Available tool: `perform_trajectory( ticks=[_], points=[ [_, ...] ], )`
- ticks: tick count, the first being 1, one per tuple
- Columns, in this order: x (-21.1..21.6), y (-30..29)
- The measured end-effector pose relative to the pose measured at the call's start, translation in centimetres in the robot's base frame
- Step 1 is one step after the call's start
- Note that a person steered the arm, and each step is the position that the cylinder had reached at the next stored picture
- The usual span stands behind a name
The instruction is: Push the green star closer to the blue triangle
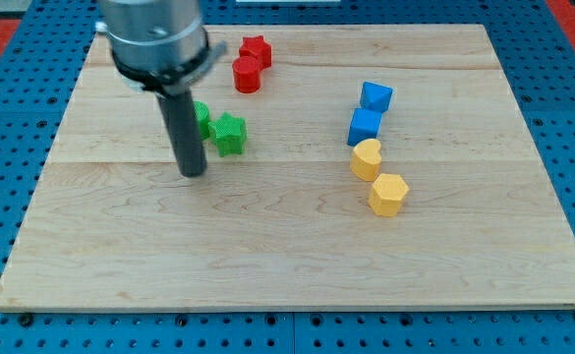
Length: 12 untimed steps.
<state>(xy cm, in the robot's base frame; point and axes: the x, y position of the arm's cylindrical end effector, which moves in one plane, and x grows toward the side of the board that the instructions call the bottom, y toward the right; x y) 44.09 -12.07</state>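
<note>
Tabletop [267,256]: pale wooden board on a blue pegboard [2,147].

My tip [193,173]: no jaws fitted, nothing held; it rests on the board just to the view's left and slightly below the green star [230,134].

Second green block [201,119]: partly hidden behind my rod, a cylinder, touching the star's left.

Red blocks: one [256,50] at the view's top, another [247,74] just below it.

Blue blocks: one [375,96] above another [364,126], well apart to the star's right; which is the triangle I cannot tell.

Yellow blocks: one [366,159], one [388,194], below the blues.
</note>
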Motion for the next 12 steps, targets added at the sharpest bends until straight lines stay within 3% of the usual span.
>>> perform_trajectory(
  ticks=[1,2,3,4,6,8,10,12],
  points=[
    [-3.6,2.0],
    [-3.8,7.6],
    [-1.6,5.1],
    [-1.6,10.7],
    [-5.3,12.7],
    [-12.6,15.1],
    [-13.9,12.7],
    [-15.9,16.6]
  ],
)
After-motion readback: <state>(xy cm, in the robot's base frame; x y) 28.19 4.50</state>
